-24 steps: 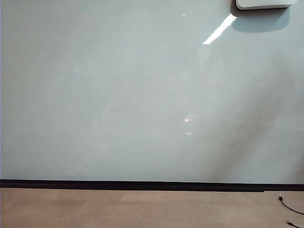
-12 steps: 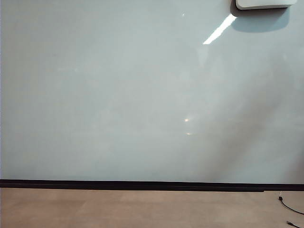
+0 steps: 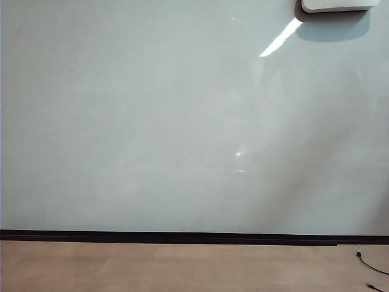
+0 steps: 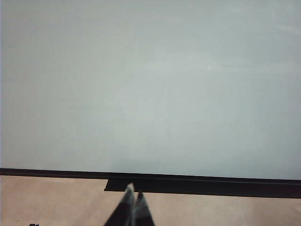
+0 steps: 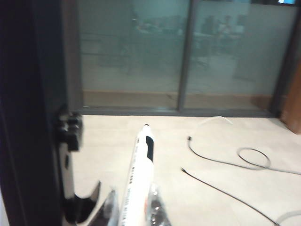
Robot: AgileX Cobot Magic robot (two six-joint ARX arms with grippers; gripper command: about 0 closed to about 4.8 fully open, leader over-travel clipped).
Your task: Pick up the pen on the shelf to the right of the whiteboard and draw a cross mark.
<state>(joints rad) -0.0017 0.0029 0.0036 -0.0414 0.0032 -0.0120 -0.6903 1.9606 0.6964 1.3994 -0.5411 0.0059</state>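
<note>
Now the pen (image 5: 138, 181) sits clamped between the right gripper (image 5: 134, 207) fingers, pointing out over the tan floor (image 5: 211, 155) past black cables (image 5: 225, 162). Facing the whiteboard (image 3: 182, 121), still unmarked, the left gripper (image 4: 131, 197) hangs with fingertips pressed together, holding nothing.

We find the exterior view set square-on to the whiteboard (image 3: 182, 121), near enough that the board fills almost the whole frame, with only its black lower strip (image 3: 182, 236) and a band of tan floor (image 3: 152, 267) beneath. The left wrist view faces the same board from a like stance, sharing the strip and floor, the left gripper (image 4: 132, 207) closing its lower edge. The right wrist view faces away toward glass partitions (image 5: 188, 56), looking low across pale floor along the right gripper (image 5: 134, 207).
</note>
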